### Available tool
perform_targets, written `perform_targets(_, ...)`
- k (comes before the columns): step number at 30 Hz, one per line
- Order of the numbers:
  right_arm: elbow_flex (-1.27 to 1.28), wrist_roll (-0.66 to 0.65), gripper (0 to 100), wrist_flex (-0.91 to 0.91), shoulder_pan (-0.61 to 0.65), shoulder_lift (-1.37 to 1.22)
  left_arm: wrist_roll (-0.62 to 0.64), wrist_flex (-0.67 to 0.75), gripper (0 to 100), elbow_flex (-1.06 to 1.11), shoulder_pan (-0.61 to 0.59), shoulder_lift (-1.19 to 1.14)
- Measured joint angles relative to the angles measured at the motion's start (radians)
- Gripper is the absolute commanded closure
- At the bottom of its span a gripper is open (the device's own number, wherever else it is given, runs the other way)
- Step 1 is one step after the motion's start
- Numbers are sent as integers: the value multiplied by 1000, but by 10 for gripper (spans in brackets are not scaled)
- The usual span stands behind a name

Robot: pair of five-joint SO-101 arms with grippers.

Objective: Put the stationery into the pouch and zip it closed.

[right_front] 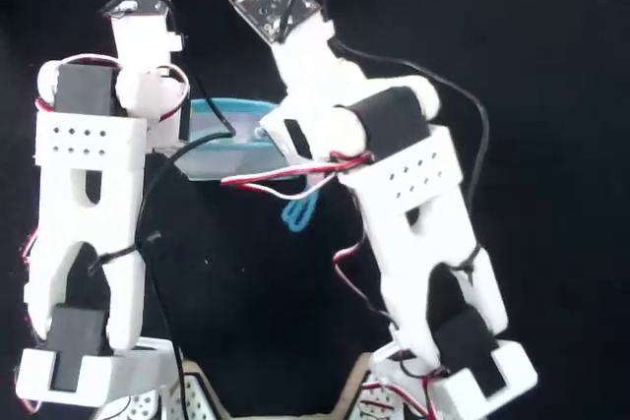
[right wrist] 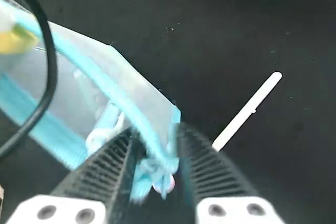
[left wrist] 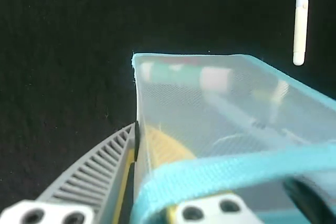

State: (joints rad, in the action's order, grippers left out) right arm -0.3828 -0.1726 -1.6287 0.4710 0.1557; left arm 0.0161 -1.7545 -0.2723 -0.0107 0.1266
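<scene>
The pouch (right_front: 224, 133) is translucent mesh with light blue edging and is held up above the black table between the two arms. Through its wall I see several stationery items, among them a green and white one (left wrist: 181, 73). My left gripper (left wrist: 137, 129) is shut on the pouch's (left wrist: 220, 114) edge, grey finger (left wrist: 100, 169) outside and a yellow finger inside. My right gripper (right wrist: 157, 135) is partly open at the blue corner of the pouch (right wrist: 105, 98) at the zip's end. A white pen (left wrist: 301, 19) lies on the table outside the pouch, close beside the right gripper's corner (right wrist: 247, 109).
A blue loop of strap (right_front: 300, 209) hangs out below the pouch near the right arm's red and white wires (right_front: 285, 176). A black cable (right wrist: 44, 56) crosses in front of the pouch. The black table (right_front: 551, 95) stretches off to the right.
</scene>
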Motion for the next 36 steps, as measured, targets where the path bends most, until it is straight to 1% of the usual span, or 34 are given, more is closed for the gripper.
perform_targets(5,-106,0,848,-15,-15,20,0,-2,970,-9,-2,-3)
perform_targets(8,-153,29,891,-41,-18,54,0,-2,970,-9,-2,-3)
perform_targets(12,-164,75,982,-44,-18,87,0,-2,970,-6,-2,-3)
perform_targets(13,-164,83,986,-44,-18,87,0,-2,970,-6,-2,-3)
perform_targets(15,-149,86,962,-44,-8,86,0,-2,970,-6,-2,-3)
perform_targets(19,-51,92,939,-41,74,66,0,-2,970,-3,-3,23)
perform_targets(22,14,95,939,6,103,74,-2,-2,970,20,-3,46)
perform_targets(30,265,100,939,201,112,166,-3,-2,970,23,-3,54)
perform_targets(36,284,100,939,219,112,333,-2,-2,970,23,-3,54)
